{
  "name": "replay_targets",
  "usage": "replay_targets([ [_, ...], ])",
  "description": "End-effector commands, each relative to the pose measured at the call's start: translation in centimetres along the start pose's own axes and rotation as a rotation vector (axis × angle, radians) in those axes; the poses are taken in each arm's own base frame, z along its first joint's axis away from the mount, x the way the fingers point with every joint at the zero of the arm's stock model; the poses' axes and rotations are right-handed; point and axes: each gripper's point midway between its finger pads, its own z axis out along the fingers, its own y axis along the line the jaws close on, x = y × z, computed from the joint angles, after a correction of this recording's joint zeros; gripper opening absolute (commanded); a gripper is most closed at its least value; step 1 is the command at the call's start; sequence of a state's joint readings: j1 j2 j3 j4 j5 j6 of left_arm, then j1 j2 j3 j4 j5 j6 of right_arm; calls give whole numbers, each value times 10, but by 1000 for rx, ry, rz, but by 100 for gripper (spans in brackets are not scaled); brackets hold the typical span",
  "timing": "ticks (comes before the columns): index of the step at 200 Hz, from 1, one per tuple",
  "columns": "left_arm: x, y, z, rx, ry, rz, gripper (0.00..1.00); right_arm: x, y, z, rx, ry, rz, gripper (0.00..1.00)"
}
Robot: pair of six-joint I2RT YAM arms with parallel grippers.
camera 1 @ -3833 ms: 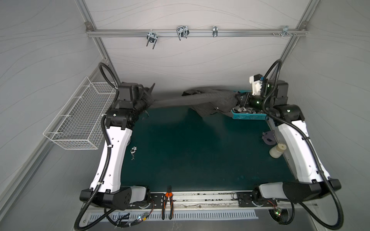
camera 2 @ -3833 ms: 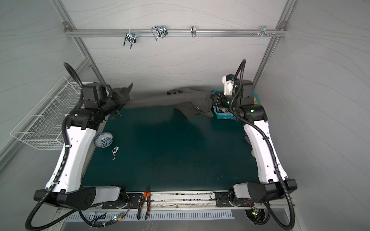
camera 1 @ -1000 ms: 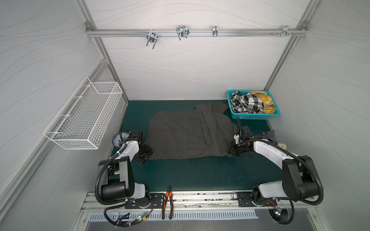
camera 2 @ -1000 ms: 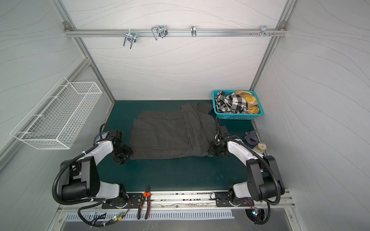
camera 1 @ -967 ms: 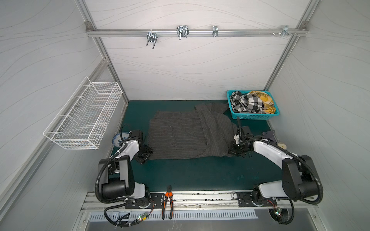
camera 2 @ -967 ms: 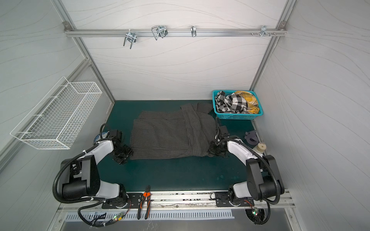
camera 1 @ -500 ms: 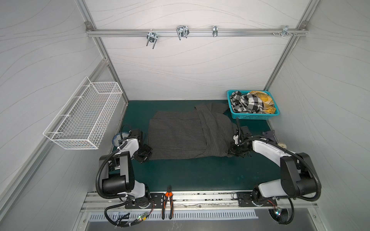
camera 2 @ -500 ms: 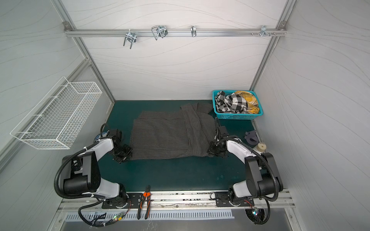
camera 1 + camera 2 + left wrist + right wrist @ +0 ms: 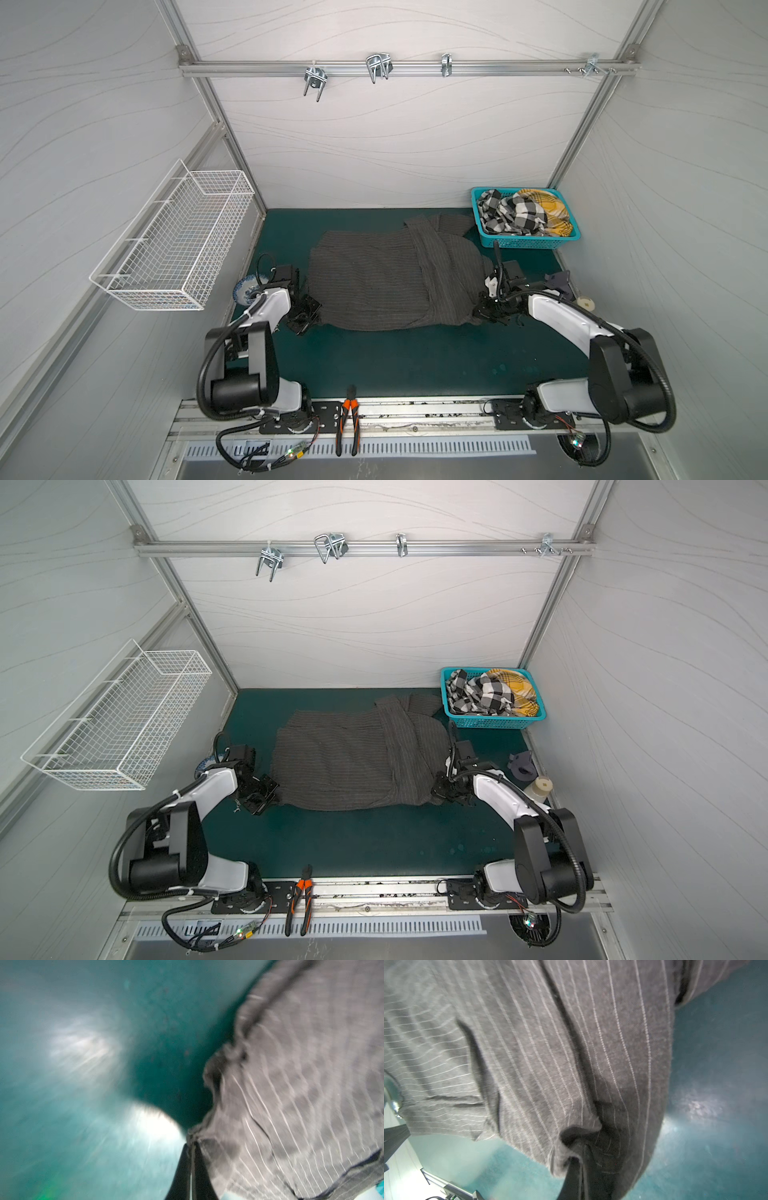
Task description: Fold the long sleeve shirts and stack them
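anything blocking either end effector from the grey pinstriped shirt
Nothing visible does: the left end effector and the right end effector are each shut on a near corner of the shirt.

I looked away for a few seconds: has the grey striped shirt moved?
Yes. The grey shirt has come forward: earlier it hung stretched at the back, level with the teal basket; now it lies spread flat, mostly in front of it.
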State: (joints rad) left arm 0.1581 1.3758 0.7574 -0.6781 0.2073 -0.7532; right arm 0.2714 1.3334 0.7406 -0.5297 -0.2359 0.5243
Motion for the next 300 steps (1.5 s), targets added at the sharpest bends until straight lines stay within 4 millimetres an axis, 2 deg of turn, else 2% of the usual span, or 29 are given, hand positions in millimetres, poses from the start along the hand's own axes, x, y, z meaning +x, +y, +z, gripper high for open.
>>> replay_targets([
  [1, -1, 6, -38, -27, -101, 15, 0, -3, -3, -23, 31, -41, -6, 0],
  [32, 23, 30, -56, -21, -125, -4, 0, 11, -11, -39, 50, -61, 0, 0],
  [56, 34, 34, -69, 22, -143, -15, 0, 20, -15, -48, 53, -82, 5, 0],
  [78, 26, 19, -81, 75, -178, -15, 0, 17, -12, -58, 31, -123, 7, 0],
  [108, -5, -19, -92, 114, -198, -16, 0, -14, 2, -69, 1, -160, 6, 0],
  [125, -26, -40, -86, 116, -201, -30, 0, -36, 10, -68, -7, -171, -6, 0],
  [142, -46, -56, -77, 103, -202, -35, 0, -56, 16, -59, -11, -154, -11, 0],
  [166, -67, -67, -50, 67, -193, -47, 0, -81, 20, -40, -12, -126, -11, 0],
  [197, -81, -76, -13, 32, -133, -54, 0, -100, 24, -13, -43, -75, 1, 0],
  [231, -91, -83, 5, 6, -112, -57, 0, -111, 22, 8, -38, -39, 24, 0],
  [238, -92, -83, 8, -2, -102, -59, 15, -110, 20, 13, -31, -22, 28, 0],
  [243, -93, -85, 9, -7, -99, -54, 26, -109, 19, 17, -25, -9, 31, 7],
  [251, -93, -84, 8, -23, -93, -51, 40, -108, 17, 20, -17, 3, 32, 28],
  [269, -90, -89, -7, -29, -118, -17, 54, -106, 12, 13, 31, -8, 21, 61],
  [284, -83, -92, -28, -39, -170, 30, 61, -105, 13, -5, 91, -49, -13, 70],
  [300, -65, -94, -42, -30, -208, 83, 61, -97, 15, -23, 139, -83, -45, 72],
])
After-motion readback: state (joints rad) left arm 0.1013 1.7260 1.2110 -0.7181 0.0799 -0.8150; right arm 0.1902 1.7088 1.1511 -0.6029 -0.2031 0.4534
